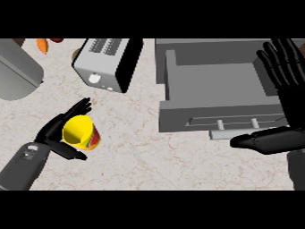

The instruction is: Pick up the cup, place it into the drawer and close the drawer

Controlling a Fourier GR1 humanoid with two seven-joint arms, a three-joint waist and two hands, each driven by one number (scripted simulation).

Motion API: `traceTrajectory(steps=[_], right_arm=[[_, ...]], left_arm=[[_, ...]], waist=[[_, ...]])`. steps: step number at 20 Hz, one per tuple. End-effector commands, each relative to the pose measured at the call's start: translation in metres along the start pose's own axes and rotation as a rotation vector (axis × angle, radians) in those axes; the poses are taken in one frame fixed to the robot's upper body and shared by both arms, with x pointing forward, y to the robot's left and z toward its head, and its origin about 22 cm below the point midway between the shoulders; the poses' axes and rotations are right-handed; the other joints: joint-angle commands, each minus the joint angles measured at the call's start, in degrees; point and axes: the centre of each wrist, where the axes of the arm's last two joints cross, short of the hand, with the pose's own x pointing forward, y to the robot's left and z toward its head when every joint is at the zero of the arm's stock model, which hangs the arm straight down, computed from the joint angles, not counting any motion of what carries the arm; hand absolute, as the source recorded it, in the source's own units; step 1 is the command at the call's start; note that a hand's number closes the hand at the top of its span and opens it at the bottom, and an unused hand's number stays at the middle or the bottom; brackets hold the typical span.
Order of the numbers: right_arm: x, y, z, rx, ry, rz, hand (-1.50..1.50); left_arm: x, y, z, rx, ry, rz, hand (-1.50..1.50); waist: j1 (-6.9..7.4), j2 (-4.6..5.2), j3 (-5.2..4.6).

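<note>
Pale marbled surface (148,152) carries a toaster (105,62) and an open grey drawer (214,89), while the left hand (59,129) holds its fingers straight beside the yellow cup (81,132), tilted, presumably for carrying drawerward, and the right hand (293,98) rests with straight fingers beside the drawer.

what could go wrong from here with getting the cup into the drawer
The left hand is open beside the yellow cup, which lies tilted with its opening showing, so it might slip during the carry. The route to the open drawer runs close past the toaster, so the cup or forearm could clip it. The right hand rests open over the drawer's right side, its thumb by the handle, and may crowd the placement.
</note>
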Motion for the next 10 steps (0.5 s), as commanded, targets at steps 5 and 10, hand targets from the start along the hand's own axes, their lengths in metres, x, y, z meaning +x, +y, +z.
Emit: traceTrajectory(steps=[5,10], right_arm=[[0.003,-0.005,0.005,0.005,0.000,-0.011,-1.50],[0.011,-0.007,-0.005,-0.004,-0.009,-0.001,-1.50]], left_arm=[[-0.016,-0.021,-0.002,-0.100,-0.130,0.099,-1.50],[-0.019,-0.024,-0.003,-0.128,-0.144,0.142,-1.50]], waist=[[-0.54,0.09,-0.03],[-0.32,0.19,-0.06]])
